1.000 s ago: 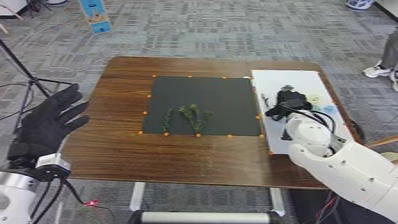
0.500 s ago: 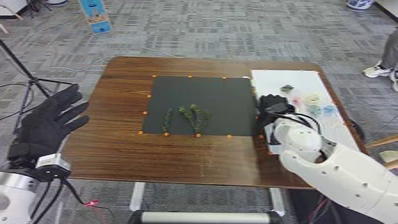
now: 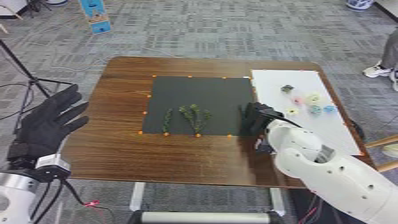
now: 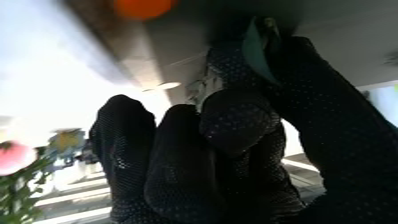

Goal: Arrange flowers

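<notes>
The right hand (image 3: 258,120) has moved left and nearer since the earlier frames, off the white board (image 3: 293,132) and onto the right edge of the black mat (image 3: 226,95). The flowers it covered at first are now in plain sight, while the left hand and the sprigs on the mat have stayed put. The right hand's fingers are curled, and in the right wrist view they pinch a slender green leaf (image 4: 257,56) against the thumb, its tip sticking out past the glove. The left hand (image 3: 44,125) is held at the left side of the table (image 3: 204,162), open, its fingers extended and spread, with nothing in its hold.

On the near half of the mat lie a thin green sprig (image 3: 168,121) at the left and, just to its right, a bushier branching sprig (image 3: 192,118). On the white board, a dark green rosette (image 3: 287,88) lies toward the far side. Nearer are a pink flower (image 3: 298,100), a pale yellow flower (image 3: 313,98) to its right, a smaller yellow flower (image 3: 292,111), a pale green flower (image 3: 315,109) and, farthest right, a blue flower (image 3: 330,108).
</notes>
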Tool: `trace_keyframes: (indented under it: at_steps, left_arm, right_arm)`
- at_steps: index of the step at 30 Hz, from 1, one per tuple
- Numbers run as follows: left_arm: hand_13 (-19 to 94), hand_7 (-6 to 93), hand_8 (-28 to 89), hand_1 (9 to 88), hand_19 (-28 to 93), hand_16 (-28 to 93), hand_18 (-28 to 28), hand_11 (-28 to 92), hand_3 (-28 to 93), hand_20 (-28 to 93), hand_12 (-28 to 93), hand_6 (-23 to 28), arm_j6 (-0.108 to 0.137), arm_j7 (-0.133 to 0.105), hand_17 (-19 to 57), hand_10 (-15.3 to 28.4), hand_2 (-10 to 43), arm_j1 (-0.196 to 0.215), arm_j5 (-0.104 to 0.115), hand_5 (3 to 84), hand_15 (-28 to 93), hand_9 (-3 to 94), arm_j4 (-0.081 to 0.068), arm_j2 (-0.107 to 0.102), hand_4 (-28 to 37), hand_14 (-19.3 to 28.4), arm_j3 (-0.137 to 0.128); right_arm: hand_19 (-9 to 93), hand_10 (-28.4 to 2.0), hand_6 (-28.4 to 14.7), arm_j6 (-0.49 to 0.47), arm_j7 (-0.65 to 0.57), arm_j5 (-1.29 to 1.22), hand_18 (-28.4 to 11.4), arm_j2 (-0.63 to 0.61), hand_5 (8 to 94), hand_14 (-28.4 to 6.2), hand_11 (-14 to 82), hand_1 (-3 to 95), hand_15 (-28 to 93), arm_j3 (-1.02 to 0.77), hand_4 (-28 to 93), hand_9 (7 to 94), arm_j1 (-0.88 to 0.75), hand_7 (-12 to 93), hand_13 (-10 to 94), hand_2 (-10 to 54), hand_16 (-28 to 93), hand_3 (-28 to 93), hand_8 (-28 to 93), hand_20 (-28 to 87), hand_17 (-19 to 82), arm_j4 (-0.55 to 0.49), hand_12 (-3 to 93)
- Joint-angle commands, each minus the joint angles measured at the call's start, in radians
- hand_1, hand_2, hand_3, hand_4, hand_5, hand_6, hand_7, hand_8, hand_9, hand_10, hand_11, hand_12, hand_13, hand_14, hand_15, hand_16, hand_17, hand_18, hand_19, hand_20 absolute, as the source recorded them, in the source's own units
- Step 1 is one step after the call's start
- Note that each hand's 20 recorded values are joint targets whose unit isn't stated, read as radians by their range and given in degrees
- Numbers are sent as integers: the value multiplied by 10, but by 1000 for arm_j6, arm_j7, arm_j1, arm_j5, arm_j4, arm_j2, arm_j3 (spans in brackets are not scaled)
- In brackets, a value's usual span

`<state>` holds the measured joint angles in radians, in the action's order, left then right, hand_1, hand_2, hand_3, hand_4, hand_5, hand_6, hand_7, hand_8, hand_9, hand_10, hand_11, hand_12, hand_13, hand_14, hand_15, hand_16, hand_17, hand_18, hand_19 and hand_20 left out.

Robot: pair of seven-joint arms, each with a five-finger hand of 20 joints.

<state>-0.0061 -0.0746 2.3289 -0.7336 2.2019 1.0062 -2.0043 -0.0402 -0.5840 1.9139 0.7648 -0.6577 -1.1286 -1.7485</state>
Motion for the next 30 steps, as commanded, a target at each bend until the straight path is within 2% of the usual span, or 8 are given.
trace_keyframes:
  at_steps: [1, 10, 30]
  left_arm:
    - [186, 186, -100, 204, 390, 34, 221, 174, 694, 68, 147, 23, 2, 4, -131, 98, -52, 9, 7, 241, 172, 203, 8, 10, -283, 127, -4]
    - [187, 187, -101, 204, 389, 33, 220, 174, 694, 68, 147, 23, 4, 2, -131, 98, -51, 11, 8, 241, 172, 203, 10, 12, -283, 127, -1]
    - [186, 186, -101, 203, 390, 33, 221, 175, 695, 68, 147, 23, 1, 8, -132, 99, -50, 2, 8, 241, 174, 203, 6, 9, -283, 128, 3]
  right_arm:
    - [932, -86, 8, -24, 15, 5, -205, 70, 737, -58, 622, 441, 836, 2, -145, 859, -31, 514, 837, -95, 379, 778, 222, 743, 582, -4, 378]
    - [932, -83, 5, -19, 6, 19, -204, 123, 736, -56, 622, 440, 837, 13, -143, 860, -20, 514, 841, -95, 379, 782, 222, 746, 587, 8, 381]
    - [932, -80, 10, -30, -28, 41, -202, 142, 744, -52, 621, 428, 835, 30, -123, 863, -20, 510, 844, -95, 381, 780, 210, 748, 592, 15, 381]
